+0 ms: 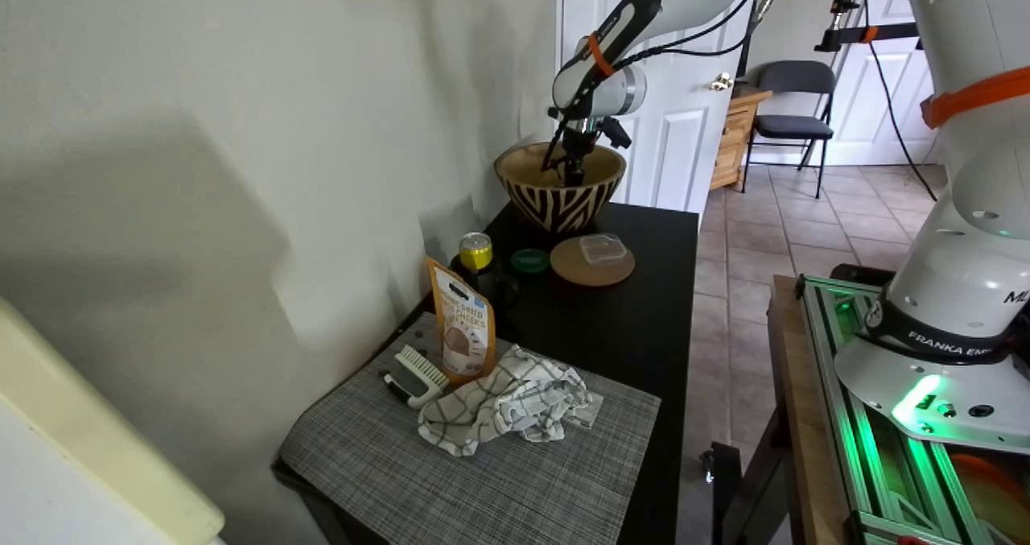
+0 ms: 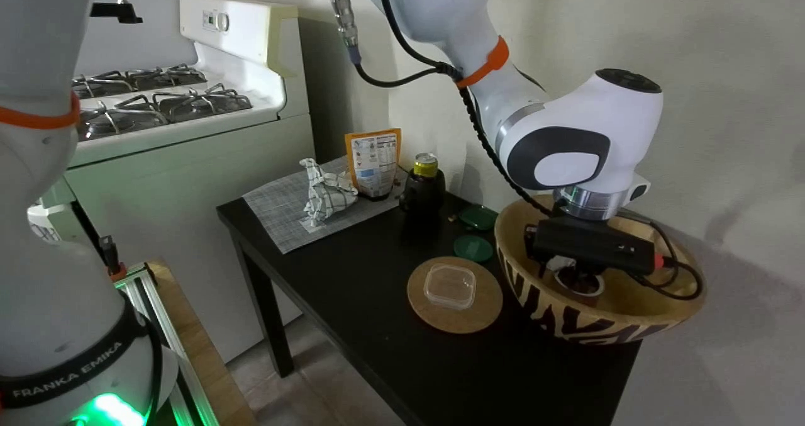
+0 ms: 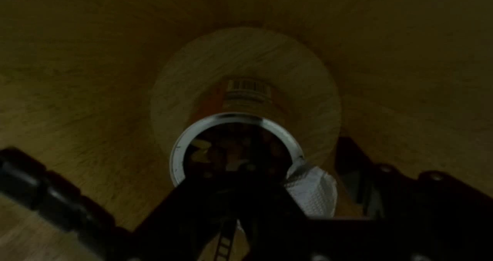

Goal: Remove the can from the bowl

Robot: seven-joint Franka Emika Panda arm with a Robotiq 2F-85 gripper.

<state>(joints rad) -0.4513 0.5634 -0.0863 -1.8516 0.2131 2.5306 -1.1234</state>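
Observation:
The bowl [image 1: 563, 195] is tan with dark zigzag stripes and stands at the table's end; it also shows in an exterior view [image 2: 578, 325]. An open can [image 2: 589, 300] stands in it, with a pale rim and reddish side. The wrist view shows the can's [image 3: 246, 91] barcode label, dark contents and a white textured flap [image 3: 314, 191] at its rim. My gripper [image 3: 237, 176] reaches down into the bowl; its dark fingertips overlap the near part of the can's mouth. The wrist picture is too dark to tell whether the fingers are closed on the rim.
A flat wooden disc [image 2: 456, 322] with a clear plastic container [image 2: 450, 285] lies beside the bowl. Green lids [image 2: 473, 248], a yellow can in a dark holder [image 2: 423, 193], an orange bag [image 1: 467, 328], a brush [image 1: 417, 376] and a checked cloth [image 1: 515, 400] are further along.

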